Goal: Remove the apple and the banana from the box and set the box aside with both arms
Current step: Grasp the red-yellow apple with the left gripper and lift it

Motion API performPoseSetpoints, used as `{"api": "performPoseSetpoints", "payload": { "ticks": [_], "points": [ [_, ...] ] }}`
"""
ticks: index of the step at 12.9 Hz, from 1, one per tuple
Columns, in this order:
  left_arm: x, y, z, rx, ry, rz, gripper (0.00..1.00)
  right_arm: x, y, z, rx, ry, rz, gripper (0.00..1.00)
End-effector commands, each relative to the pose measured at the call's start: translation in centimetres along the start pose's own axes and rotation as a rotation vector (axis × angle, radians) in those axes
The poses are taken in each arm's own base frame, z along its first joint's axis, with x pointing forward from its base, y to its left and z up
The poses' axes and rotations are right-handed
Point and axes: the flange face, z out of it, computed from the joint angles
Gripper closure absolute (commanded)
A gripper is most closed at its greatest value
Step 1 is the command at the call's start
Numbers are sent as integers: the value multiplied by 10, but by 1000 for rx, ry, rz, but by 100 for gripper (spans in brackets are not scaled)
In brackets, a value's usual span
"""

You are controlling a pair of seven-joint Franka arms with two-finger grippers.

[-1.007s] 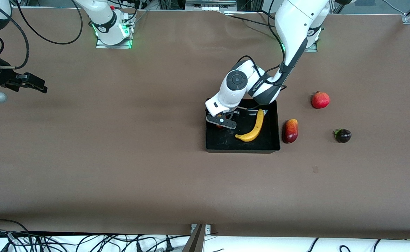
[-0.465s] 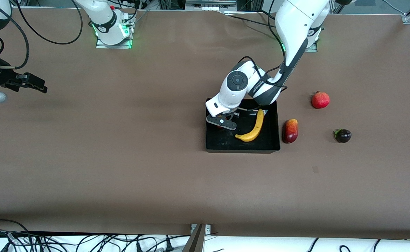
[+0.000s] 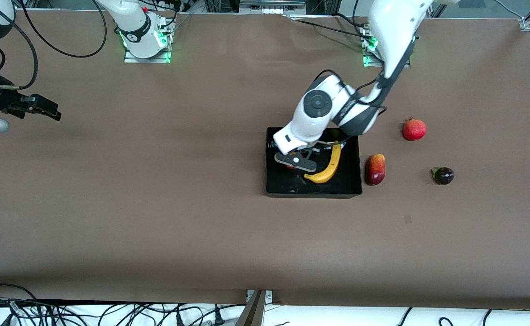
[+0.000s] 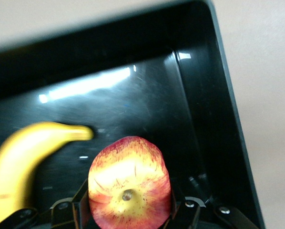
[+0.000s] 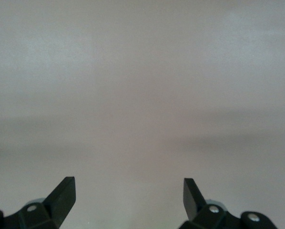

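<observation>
Left gripper [image 3: 294, 165] is hanging low inside the black bin [image 3: 353, 181], reaching in from the left arm's base at the table edge farthest from the front camera. In the left wrist view its fingers [image 4: 80, 202] are pressing against both sides of the red-and-yellow apple [image 4: 129, 189], so the jaws are clamped on the apple. In the front view only a sliver of red is showing under the gripper body.

Banana [image 3: 331, 164] is lying in the bin just beside the left gripper, on its side toward the left arm's end of the table. The wrist view is showing the banana's tip [image 4: 78, 133] pointing close to the held apple, not touching it. The bin's glossy floor and one wall corner are showing around the apple.

Outside the bin, further toward the left arm's end from this gripper: a mango [image 3: 375, 169] is lying just beside the bin wall; a pomegranate [image 3: 414, 129] and a small dark purple fruit [image 3: 443, 175] are sitting well apart from it on the brown table [image 3: 156, 203].

Right gripper [image 3: 43, 108] is waiting well apart from the bin, over bare table at the right arm's end. Its fingers [image 5: 64, 195] are standing wide apart with nothing between them.
</observation>
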Motion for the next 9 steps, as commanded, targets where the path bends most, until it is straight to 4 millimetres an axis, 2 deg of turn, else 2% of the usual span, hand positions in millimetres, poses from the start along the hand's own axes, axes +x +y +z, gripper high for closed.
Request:
{"api": "performPoseSetpoints", "payload": {
  "ticks": [1, 3, 4, 6, 9],
  "points": [
    [-8, -47, -62, 40, -11, 69, 100, -4, 0, -7, 11, 3, 9, 0],
    [-27, -88, -87, 56, -47, 124, 100, -4, 0, -6, 11, 2, 9, 0],
    [-43, -110, -91, 72, -65, 149, 100, -4, 0, -6, 11, 2, 9, 0],
    [-79, -166, -83, 95, -128, 218, 100, -4, 0, -6, 11, 2, 9, 0],
    [-115, -233, -64, 86, -202, 262, 100, -4, 0, -6, 11, 2, 9, 0]
  ]
}}
